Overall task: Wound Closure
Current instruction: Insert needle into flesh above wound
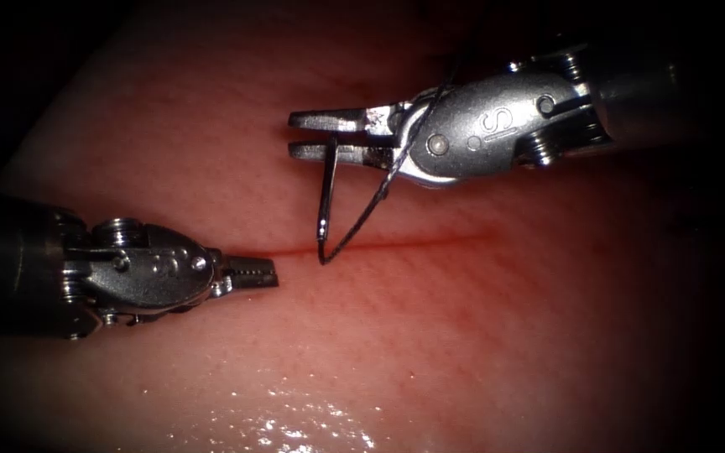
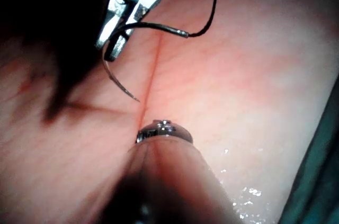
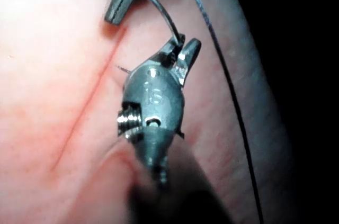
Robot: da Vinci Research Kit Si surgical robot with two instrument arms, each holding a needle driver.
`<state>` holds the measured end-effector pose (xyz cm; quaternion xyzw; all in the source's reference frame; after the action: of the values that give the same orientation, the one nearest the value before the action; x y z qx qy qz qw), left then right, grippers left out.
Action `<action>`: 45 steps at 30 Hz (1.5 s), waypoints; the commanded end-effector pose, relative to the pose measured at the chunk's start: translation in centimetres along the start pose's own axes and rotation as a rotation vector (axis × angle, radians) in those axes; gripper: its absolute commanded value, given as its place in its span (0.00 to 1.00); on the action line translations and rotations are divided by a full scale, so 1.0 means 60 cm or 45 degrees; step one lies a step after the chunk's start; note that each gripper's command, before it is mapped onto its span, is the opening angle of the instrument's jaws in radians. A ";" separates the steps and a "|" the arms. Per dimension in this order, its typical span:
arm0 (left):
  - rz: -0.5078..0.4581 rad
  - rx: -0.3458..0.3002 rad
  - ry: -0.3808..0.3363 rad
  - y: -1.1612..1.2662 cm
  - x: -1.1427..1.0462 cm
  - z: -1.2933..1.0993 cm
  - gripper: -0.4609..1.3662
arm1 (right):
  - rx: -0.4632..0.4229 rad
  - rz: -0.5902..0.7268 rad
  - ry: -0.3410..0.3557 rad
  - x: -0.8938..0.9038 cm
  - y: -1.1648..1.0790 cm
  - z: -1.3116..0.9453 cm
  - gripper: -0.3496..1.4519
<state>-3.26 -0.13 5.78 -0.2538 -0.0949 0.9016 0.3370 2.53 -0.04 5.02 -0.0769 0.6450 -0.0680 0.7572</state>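
The right tool (image 1: 312, 134) comes in from the upper right, jaws shut on the curved needle (image 1: 326, 189) near the middle of its curve. The needle hangs down over the left part of the cut (image 1: 413, 242) and is not in the tissue. In the left wrist view its thin tip (image 2: 136, 98) points close to the cut line. Dark thread (image 1: 371, 205) loops from the needle's tail up past the right tool. The left tool (image 1: 263, 273) lies low at the cut's left end, jaws shut and holding nothing. The right wrist view shows the right tool's jaws (image 3: 183, 49) gripping the needle (image 3: 161, 15).
The tissue (image 1: 480, 335) is pale pink with a thin red line along the cut. Wet glints (image 1: 312, 428) lie near its front edge. Thread (image 3: 228, 75) trails back alongside the right tool's shaft.
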 end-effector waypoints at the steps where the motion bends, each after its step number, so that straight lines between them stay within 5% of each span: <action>1: -0.005 -0.009 -0.003 0.0000 -0.0003 0.0004 0.06 | -0.016 -0.023 0.025 0.0000 0.0003 0.0002 0.00; 21: -0.036 -0.032 -0.082 0.0005 -0.0038 0.0051 0.11 | -0.064 -0.188 0.092 -0.0010 -0.0015 0.0010 0.00; 32: -0.073 -0.096 -0.185 0.0017 -0.0096 0.0104 0.15 | -0.067 -0.229 0.113 -0.0019 -0.0040 0.0021 0.00; 45: -0.112 -0.167 -0.287 0.0034 -0.0126 0.0110 0.20 | -0.065 -0.268 0.118 -0.0028 -0.0058 0.0033 0.00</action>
<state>-3.24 -0.78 6.57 -0.1673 -0.2005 0.9014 0.3454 2.70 -0.36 5.30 -0.1590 0.6683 -0.1401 0.7131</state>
